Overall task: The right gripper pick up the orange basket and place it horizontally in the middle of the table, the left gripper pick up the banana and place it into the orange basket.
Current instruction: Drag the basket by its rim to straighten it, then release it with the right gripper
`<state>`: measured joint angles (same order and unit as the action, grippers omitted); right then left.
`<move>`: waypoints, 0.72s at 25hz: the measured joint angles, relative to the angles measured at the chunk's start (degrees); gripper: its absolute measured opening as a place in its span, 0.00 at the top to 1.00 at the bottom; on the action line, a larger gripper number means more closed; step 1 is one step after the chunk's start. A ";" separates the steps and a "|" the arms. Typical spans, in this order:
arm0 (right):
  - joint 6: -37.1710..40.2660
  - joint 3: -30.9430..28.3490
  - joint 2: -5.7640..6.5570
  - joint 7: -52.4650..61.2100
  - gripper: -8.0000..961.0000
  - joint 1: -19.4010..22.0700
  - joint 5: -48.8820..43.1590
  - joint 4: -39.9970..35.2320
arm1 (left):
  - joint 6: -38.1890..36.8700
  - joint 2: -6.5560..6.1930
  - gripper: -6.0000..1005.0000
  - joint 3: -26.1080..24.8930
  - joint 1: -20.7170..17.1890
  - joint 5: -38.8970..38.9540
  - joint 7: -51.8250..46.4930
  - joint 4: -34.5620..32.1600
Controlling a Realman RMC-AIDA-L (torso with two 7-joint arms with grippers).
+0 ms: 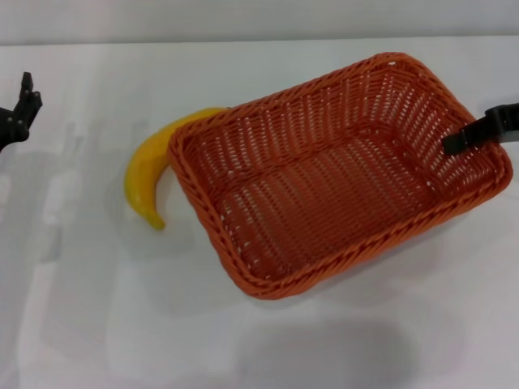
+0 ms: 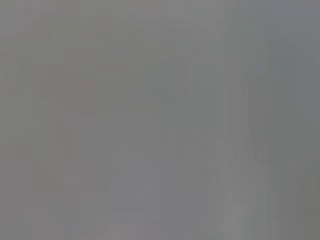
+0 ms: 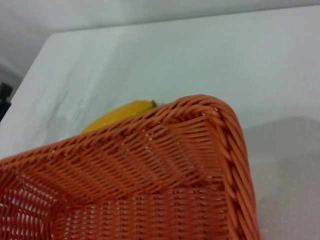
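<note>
I see the right claw [image 1: 454, 144] cut off at 3 o'clock, seemingly gripping the orange basket [image 1: 324, 194] wall. The basket hides part of the banana [image 1: 148, 174]. The left claw [image 1: 20, 113] sits at 9 o'clock; I cannot tell its opening.

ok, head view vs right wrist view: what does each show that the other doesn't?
Head view only: the whole orange basket sitting at an angle on the table, most of the banana's curve against the basket's left end, the right gripper reaching over the basket's right rim, and the left gripper off at the table's left edge.

Right wrist view only: a close look at the braided rim at one basket corner and the weave inside.

Both: basket, banana just beyond its far wall, white table.
</note>
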<state>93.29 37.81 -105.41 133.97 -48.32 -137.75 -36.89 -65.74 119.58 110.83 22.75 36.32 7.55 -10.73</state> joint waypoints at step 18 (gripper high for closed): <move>-5.85 -4.40 -0.79 0.35 0.79 4.60 1.33 -1.12 | 0.00 -0.13 0.14 -0.31 0.29 0.43 0.00 0.01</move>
<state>87.43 33.42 -106.20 134.32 -43.72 -136.42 -38.01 -65.74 119.44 110.52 23.03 36.75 7.55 -10.72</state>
